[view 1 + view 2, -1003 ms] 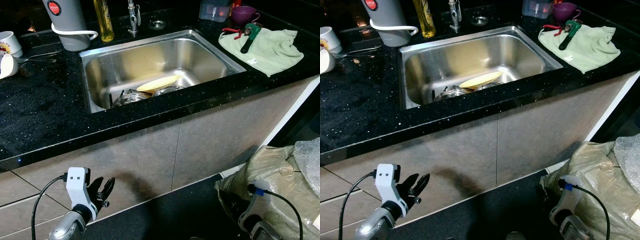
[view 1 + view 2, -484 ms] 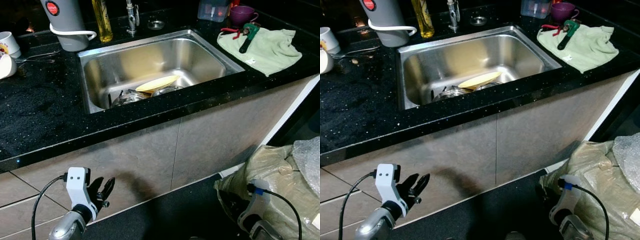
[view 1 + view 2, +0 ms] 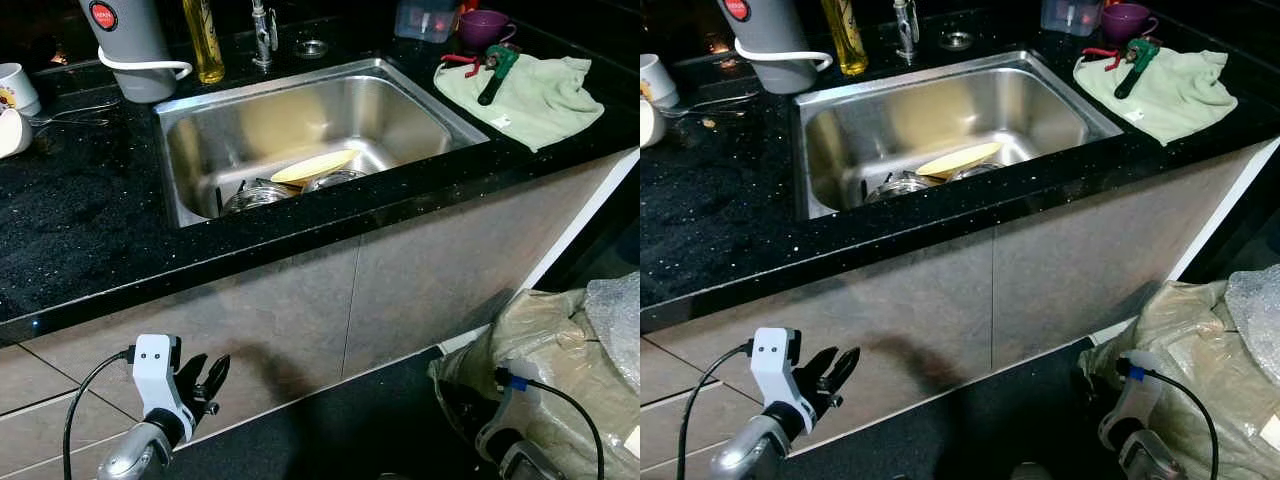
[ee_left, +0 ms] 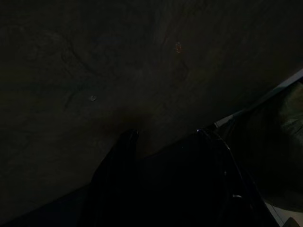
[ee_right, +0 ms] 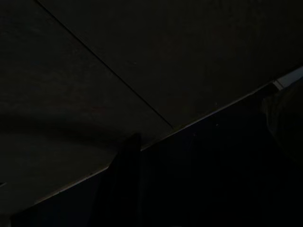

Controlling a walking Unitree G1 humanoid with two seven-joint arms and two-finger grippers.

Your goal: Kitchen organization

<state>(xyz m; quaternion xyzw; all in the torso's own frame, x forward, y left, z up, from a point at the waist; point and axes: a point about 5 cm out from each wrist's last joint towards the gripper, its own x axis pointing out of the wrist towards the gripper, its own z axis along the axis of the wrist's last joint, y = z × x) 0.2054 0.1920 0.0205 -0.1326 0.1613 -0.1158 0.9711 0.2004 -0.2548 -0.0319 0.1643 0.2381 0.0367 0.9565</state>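
Note:
A steel sink point(image 3: 405, 112) is set in a black speckled counter point(image 3: 80, 220). A yellow plate point(image 3: 318, 165) lies in it over metal bowls point(image 3: 258, 194). On the counter's right a green cloth point(image 3: 545, 95) carries a green-handled tool point(image 3: 497, 72), with a purple cup point(image 3: 484, 27) behind. My left gripper point(image 3: 205, 378) hangs low before the cabinet front, open and empty; its fingers point(image 4: 127, 144) stand apart in the dark left wrist view. My right arm point(image 3: 510, 440) hangs idle at the lower right.
A grey jug point(image 3: 135, 45), an oil bottle point(image 3: 204, 40) and the tap point(image 3: 263, 30) stand behind the sink. White mugs point(image 3: 18, 88) sit at the far left. A bulky plastic bag point(image 3: 570, 340) lies on the floor to the right.
The head views have shifted slightly; the left gripper sits at about the same height in them. Nothing on the counter or in the sink has moved.

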